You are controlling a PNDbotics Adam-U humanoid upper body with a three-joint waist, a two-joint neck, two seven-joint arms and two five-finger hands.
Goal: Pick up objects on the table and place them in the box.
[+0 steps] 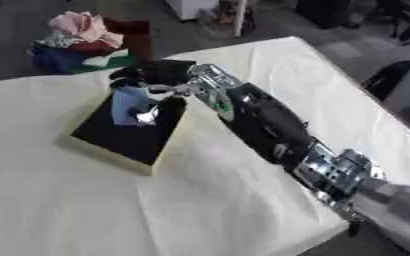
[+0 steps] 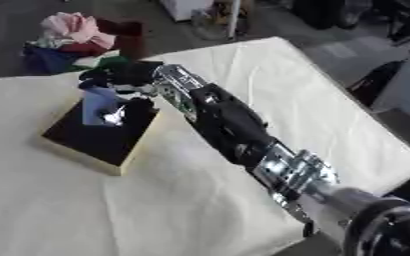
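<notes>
A shallow box (image 1: 112,152) with pale yellow walls and a dark inside lies on the cream-covered table (image 1: 86,210), left of centre. My right arm reaches across from the lower right. Its hand (image 1: 160,75) hangs over the far end of the box, fingers open and stretched out to the left. A light blue object (image 1: 128,106) with a shiny silver bit at its lower edge is just under the fingers, inside the box's outline. Whether the fingers still touch it is unclear. My left hand does not show.
A heap of coloured cloth (image 1: 82,42), pink, red, blue and green, lies on the floor beyond the table's far left edge. The table's right edge (image 1: 366,95) drops off to dark floor and furniture.
</notes>
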